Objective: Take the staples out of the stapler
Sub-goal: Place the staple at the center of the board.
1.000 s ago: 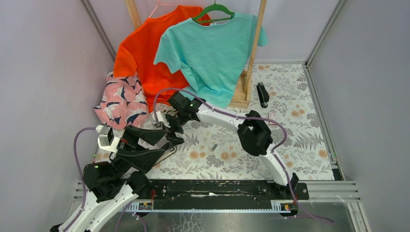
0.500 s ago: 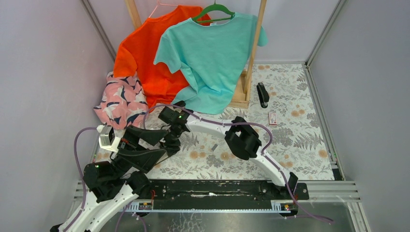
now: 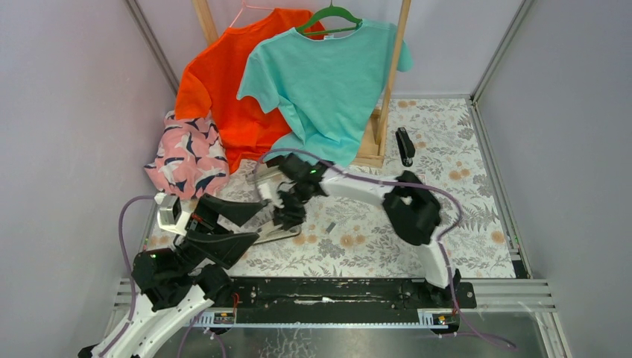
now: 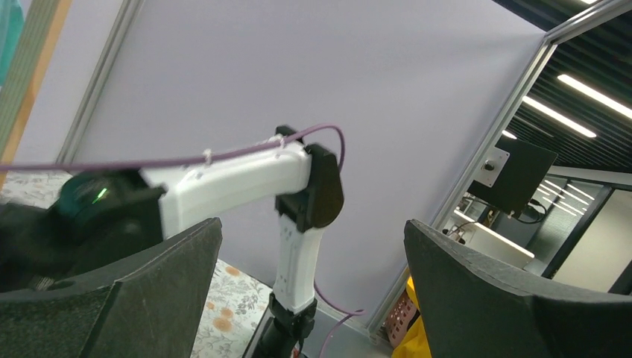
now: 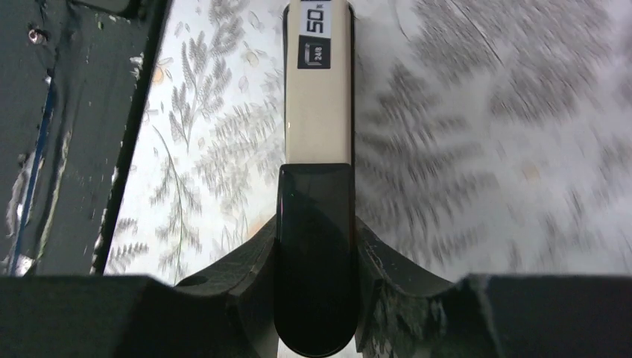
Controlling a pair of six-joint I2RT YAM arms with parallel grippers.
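Note:
A beige stapler (image 5: 317, 112) with a black rear end is held just above the floral table (image 3: 462, 224), its label end pointing away from my right wrist. My right gripper (image 5: 314, 242) is shut on that black end, one finger pressed against each side. In the top view the stapler (image 3: 277, 234) shows as a pale bar below the right gripper (image 3: 289, 218). My left gripper (image 3: 253, 222) is just left of it, wide open and holding nothing. The left gripper (image 4: 311, 239) looks up at the right arm. A short grey strip of staples (image 3: 329, 227) lies loose on the table.
A second, black stapler (image 3: 405, 145) lies at the back right beside a wooden rack (image 3: 389, 89). An orange shirt (image 3: 216, 89) and a teal shirt (image 3: 320, 82) hang on the rack. A pink patterned cloth (image 3: 186, 156) is bunched at the left wall. Grey walls enclose the table.
My right arm has swung toward the near edge and then to the right. Its jaws have closed from wide open onto the stapler's black end. The left arm has barely moved.

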